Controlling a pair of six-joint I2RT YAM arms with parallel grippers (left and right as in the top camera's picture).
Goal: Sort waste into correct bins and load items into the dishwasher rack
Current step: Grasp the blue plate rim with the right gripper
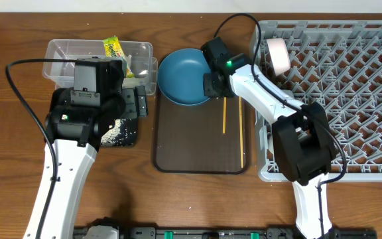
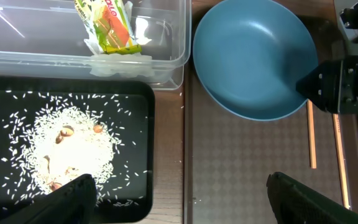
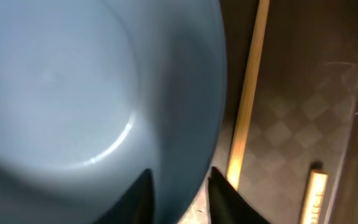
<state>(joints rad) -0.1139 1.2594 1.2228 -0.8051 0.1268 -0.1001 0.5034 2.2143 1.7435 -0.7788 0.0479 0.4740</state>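
Right claw [image 3: 180,188] astride glossy blue plate [image 3: 73,81]

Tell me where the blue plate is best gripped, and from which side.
Grip the plate by its upturned rim on the side facing the rack, one finger inside, one outside. It lies flat and looks too wide to span, so only the edge offers a pinch; the right tool straddles it there.
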